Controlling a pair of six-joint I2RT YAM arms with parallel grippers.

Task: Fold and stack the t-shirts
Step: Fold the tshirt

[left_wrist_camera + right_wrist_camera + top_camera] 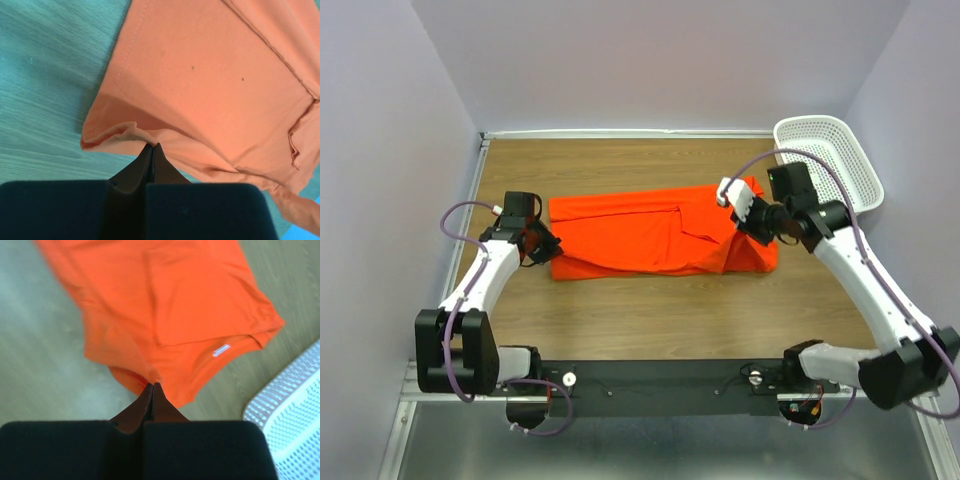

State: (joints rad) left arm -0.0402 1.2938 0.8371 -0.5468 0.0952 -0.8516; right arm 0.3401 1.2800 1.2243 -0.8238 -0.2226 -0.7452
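Note:
The orange-red t-shirt lies across the middle of the wooden table, partly folded lengthwise. My left gripper is shut on the shirt's left edge; in the left wrist view the closed tips pinch a bunched fold of the cloth. My right gripper is shut on the shirt's right end near the neck; in the right wrist view the closed tips pinch the cloth, lifted a little, with a white neck label showing.
A white perforated plastic basket stands at the back right corner, close behind my right arm, and shows in the right wrist view. Purple walls close in the table on three sides. Bare wood lies in front of the shirt.

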